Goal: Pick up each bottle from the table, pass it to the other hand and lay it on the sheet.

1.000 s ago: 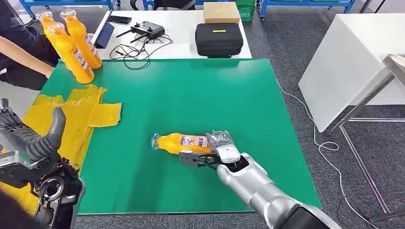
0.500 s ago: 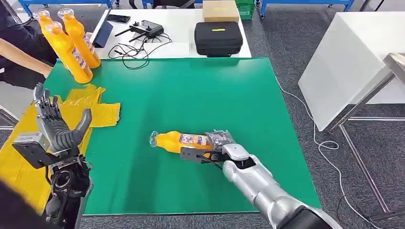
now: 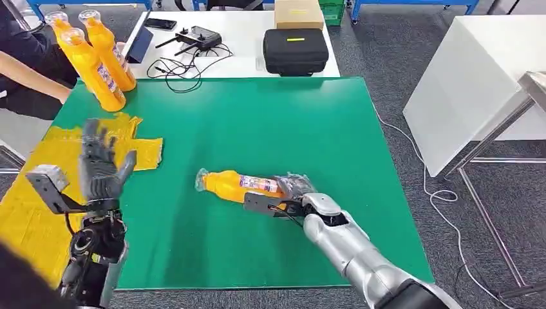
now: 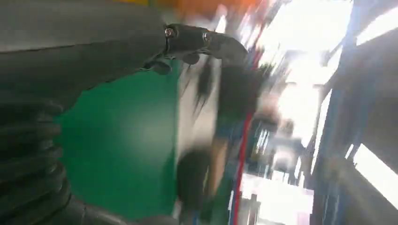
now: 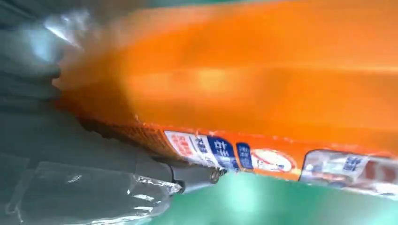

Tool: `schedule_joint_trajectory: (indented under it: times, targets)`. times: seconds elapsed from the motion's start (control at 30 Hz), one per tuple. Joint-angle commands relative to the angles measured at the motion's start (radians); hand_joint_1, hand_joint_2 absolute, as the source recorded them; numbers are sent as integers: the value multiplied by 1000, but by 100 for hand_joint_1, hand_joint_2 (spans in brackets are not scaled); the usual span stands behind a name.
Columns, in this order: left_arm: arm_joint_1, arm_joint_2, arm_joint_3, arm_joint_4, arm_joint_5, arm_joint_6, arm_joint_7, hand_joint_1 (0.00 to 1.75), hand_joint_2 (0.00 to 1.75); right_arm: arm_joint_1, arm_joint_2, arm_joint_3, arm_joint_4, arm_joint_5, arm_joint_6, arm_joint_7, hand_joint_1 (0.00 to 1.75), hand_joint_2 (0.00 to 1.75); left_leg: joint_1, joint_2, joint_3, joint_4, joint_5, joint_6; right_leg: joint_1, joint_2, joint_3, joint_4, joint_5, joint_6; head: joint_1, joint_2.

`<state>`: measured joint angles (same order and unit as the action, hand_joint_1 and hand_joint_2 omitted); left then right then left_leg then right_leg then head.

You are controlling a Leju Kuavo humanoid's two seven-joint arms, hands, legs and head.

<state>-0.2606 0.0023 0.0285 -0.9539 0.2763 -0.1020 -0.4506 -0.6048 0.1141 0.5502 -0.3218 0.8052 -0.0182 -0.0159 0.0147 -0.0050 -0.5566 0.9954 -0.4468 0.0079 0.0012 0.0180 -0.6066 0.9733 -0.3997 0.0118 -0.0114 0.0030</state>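
An orange bottle (image 3: 235, 185) with a clear plastic wrap lies on its side near the middle of the green table (image 3: 270, 122). My right hand (image 3: 293, 196) grips its base end, and its neck points towards my left. Close up in the right wrist view, the bottle (image 5: 244, 93) has its label along its lower edge. At the table's left edge my left hand (image 3: 100, 168) is raised with its fingers spread and holds nothing; the background is blurred in the left wrist view. The crumpled yellow sheet (image 3: 45, 187) covers the table's left side, partly behind that hand.
Three more orange bottles (image 3: 96, 61) stand at the far left corner, next to a person's arm (image 3: 26, 71). Behind the green table a white one carries a black case (image 3: 295, 51), a controller (image 3: 198, 40) with cables and a cardboard box (image 3: 297, 14). A white table (image 3: 476, 84) stands to the right.
My left hand has risen and moved in over the sheet, its fingers spreading. The right hand has shifted the bottle a little to the left and farther away.
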Motion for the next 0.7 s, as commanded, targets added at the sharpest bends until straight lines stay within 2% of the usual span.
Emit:
schedule_joint_trajectory:
  times: [0.03,0.1,0.17,0.23,0.3,0.37,0.53,0.63,0.7]
  targets:
    - [-22,-7,82,274,91,-206,-1,0,175,59,11,-156,-414,54,-237,-30,175,175,-1,2,-1,-1,1,0,-1,1,-2,0,0,1,0,0]
    - [-9,-19,73,258,100,-222,11,0,175,78,30,-149,-482,58,-235,-33,175,175,0,3,3,-2,-1,0,0,1,1,-1,-2,0,0,0]
    - [-4,-30,65,244,120,-234,22,0,175,69,49,-142,-491,58,-263,-38,175,175,-1,1,-1,-1,0,0,-1,0,-3,1,-1,0,0,0]
    - [0,-39,53,227,138,-227,31,0,175,48,68,-136,-468,40,-308,-59,175,175,0,1,-2,0,0,0,0,0,-5,1,-2,0,0,0]
    - [5,-51,46,189,168,-248,61,0,175,-17,127,-106,-367,68,-411,-62,175,175,0,1,-4,0,-1,0,0,0,-6,2,-2,1,0,0]
    - [1,-48,32,176,177,-263,73,0,175,-47,165,-85,-307,71,-445,-60,175,175,0,2,-8,0,0,0,0,1,-10,1,-1,0,0,0]
    - [-12,-52,12,157,188,-275,95,0,175,-93,229,-55,-229,66,-441,-44,175,175,0,1,-7,0,0,-1,0,0,-9,1,-1,0,0,0]
    - [-11,-58,-12,135,190,-272,111,0,175,-116,235,47,-209,36,-429,9,175,175,0,1,-7,0,0,-1,0,0,-9,1,-1,0,0,0]
    - [-13,-61,-14,133,189,-268,111,0,175,-115,235,62,-211,27,-434,14,175,175,0,1,-5,0,-1,-1,0,-1,-7,2,-2,0,0,0]
